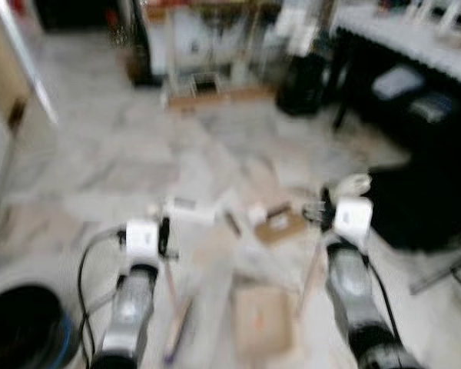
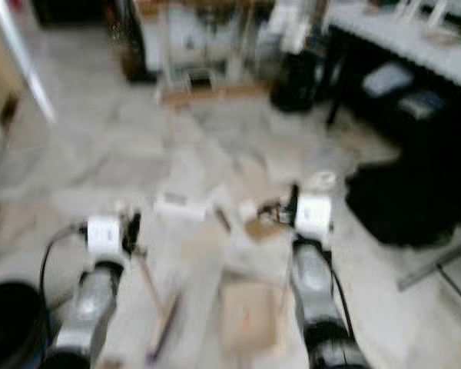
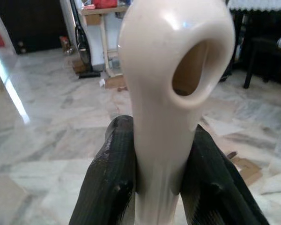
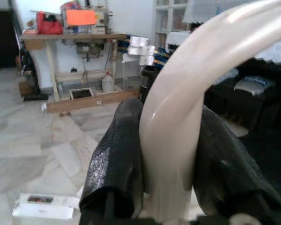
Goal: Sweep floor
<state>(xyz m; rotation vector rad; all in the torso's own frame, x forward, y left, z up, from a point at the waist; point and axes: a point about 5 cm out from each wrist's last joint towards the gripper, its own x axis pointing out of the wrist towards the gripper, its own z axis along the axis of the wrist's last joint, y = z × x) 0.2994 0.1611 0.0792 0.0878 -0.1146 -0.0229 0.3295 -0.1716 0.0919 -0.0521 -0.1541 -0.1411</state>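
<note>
Left gripper (image 3: 157,183) and right gripper (image 4: 171,164) each clamp a cream handle (image 3: 168,70).

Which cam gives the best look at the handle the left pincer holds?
Left wrist view: sharp and close, the cream handle with its hanging hole is clamped in the left pincer. Both eye views are blurred; there it's a faint thin stick.

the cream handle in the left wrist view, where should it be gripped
Just below the hanging-hole loop, as the left gripper has it now: both black fingers clamp the narrow neck of the cream handle from opposite sides. The wider looped end above would likely stop it sliding through.
</note>
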